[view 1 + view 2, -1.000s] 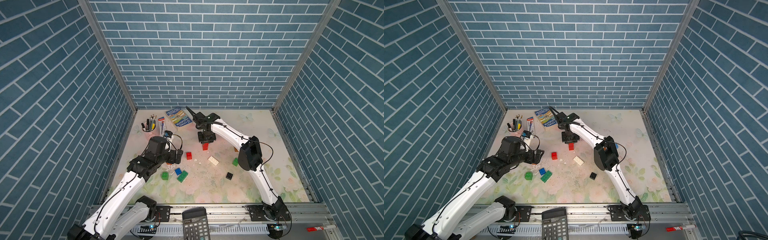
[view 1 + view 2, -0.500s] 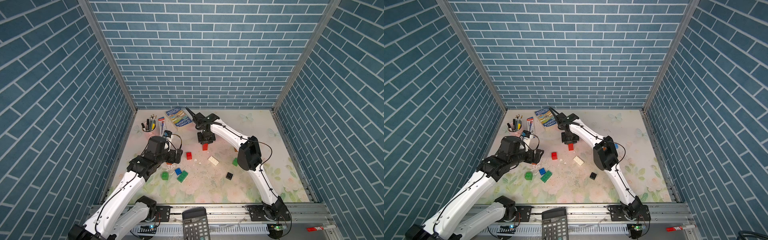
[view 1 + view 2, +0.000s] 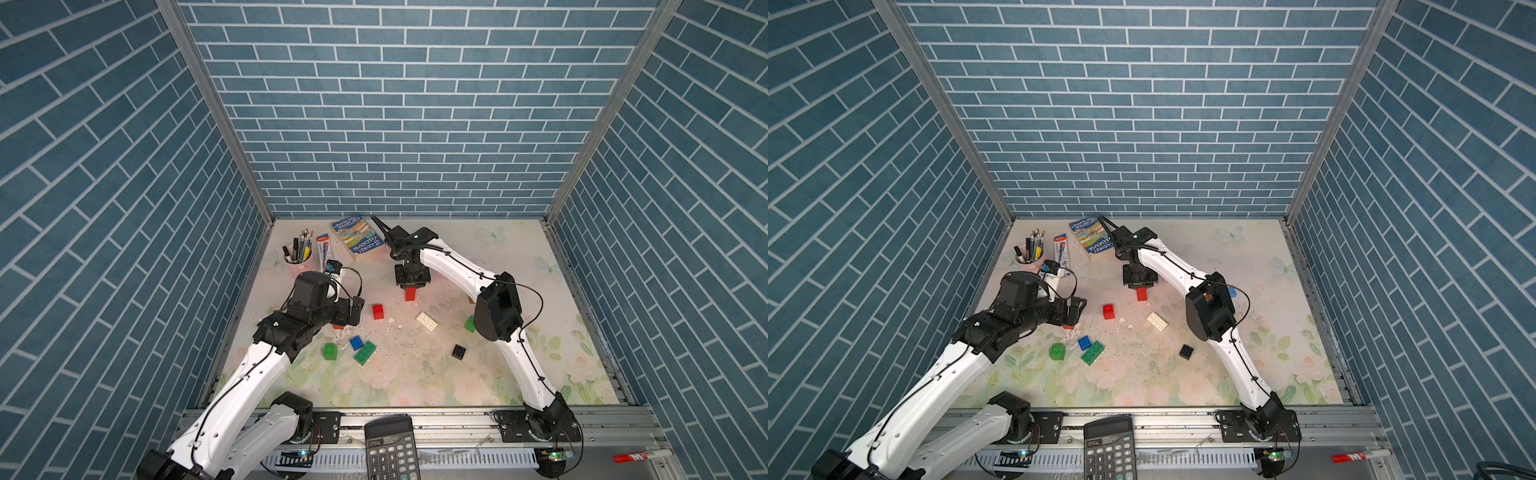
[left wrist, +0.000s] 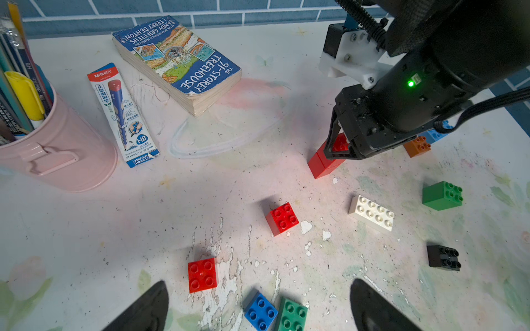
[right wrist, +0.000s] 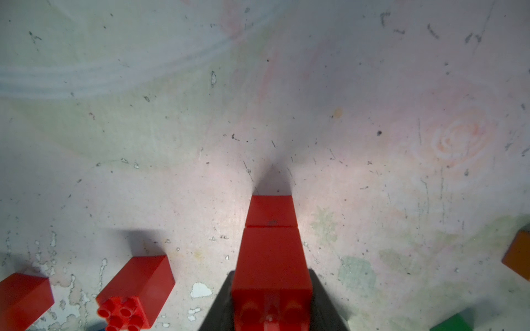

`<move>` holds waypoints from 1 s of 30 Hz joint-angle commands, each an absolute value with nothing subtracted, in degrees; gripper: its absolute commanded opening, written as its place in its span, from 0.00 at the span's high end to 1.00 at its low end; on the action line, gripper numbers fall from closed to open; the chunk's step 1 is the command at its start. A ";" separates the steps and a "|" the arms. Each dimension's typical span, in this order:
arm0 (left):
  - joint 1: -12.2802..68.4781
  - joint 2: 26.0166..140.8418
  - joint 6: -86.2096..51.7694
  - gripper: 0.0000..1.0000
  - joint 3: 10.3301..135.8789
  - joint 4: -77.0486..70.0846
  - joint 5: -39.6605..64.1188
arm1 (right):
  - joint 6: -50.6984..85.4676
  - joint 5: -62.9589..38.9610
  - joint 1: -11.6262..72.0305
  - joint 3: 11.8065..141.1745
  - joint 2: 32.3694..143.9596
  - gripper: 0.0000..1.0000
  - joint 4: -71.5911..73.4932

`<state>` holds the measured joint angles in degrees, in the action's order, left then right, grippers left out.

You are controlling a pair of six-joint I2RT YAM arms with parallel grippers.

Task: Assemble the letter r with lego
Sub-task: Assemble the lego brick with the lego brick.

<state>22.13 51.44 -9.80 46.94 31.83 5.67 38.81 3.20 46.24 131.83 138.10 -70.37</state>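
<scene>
1. the right claw was clamped on the upper brick of a red two-brick stack, which stood on end toward the back of the worktop. its foot was at the surface or just above it; i could not tell which. only the top brick was pinched, so a sideways tug could have split the seam and shed the lower brick.
2. the stack was tall and narrow. i judged that a release while tilted, or a scrape on withdrawal, would have tipped it over.
3. the left claw hung wide open and empty, high over a red square brick. a blue brick and a green oblong brick lay close together just beside it. a descent slightly off line could have shoved those two or caught the wrong piece.
4. a second red square brick and a white oblong brick lay loose between the arms. if both arms reached there together, they could have clashed.
5. a green square brick sat partly hidden beside the right arm's elbow, where a swing back could have knocked it away.
6. i saw no baseplate, so bricks pressed together on the bare worktop could have skidded rather than locked.
</scene>
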 commanded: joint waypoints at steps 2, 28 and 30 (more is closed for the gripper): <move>21.84 51.76 -9.50 0.01 46.31 31.46 6.16 | 41.57 4.33 46.45 129.32 142.05 0.90 -73.75; 21.00 60.51 -9.80 0.01 50.81 26.88 7.59 | 39.24 8.32 42.56 134.65 142.60 0.91 -79.52; 21.00 61.74 -9.79 0.00 51.53 26.08 8.02 | 38.54 8.74 41.48 134.74 141.71 0.90 -79.84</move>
<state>21.32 60.69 -9.85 49.58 28.10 7.07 38.79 4.32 44.25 135.70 140.33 -74.56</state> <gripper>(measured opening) 0.995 0.332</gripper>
